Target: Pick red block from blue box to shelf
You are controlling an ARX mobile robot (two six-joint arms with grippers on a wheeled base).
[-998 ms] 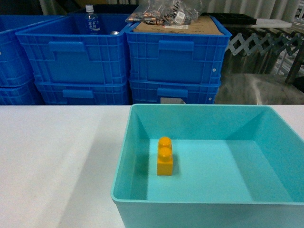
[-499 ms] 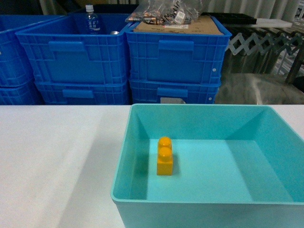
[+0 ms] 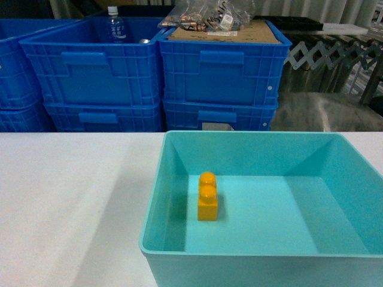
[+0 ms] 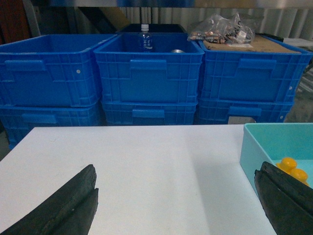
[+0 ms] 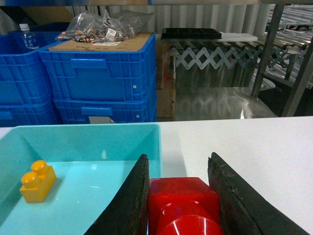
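Head camera gives me the white table (image 3: 72, 203) on the left, bare of any arm, and the blue box (image 3: 154, 203) sitting right of centre with only an orange-yellow brick (image 3: 207, 197) standing on its floor near the left wall — neither gripper shows in this view. Behind the table I see stacked blue crates (image 3: 149, 78), one holding a water bottle (image 3: 115, 25), another topped with cardboard and bagged parts (image 3: 209, 15). From the left wrist camera, my left gripper (image 4: 176, 205) hangs over the table left of the box with its black fingers (image 4: 73, 200) spread wide apart and nothing between them. From the right wrist camera, my right gripper (image 5: 178, 196) has its two fingers (image 5: 129, 196) pressed against either side of the red block (image 5: 183, 205) — the block is clamped there, just past the box's right wall and over the white tabletop, outside the box.
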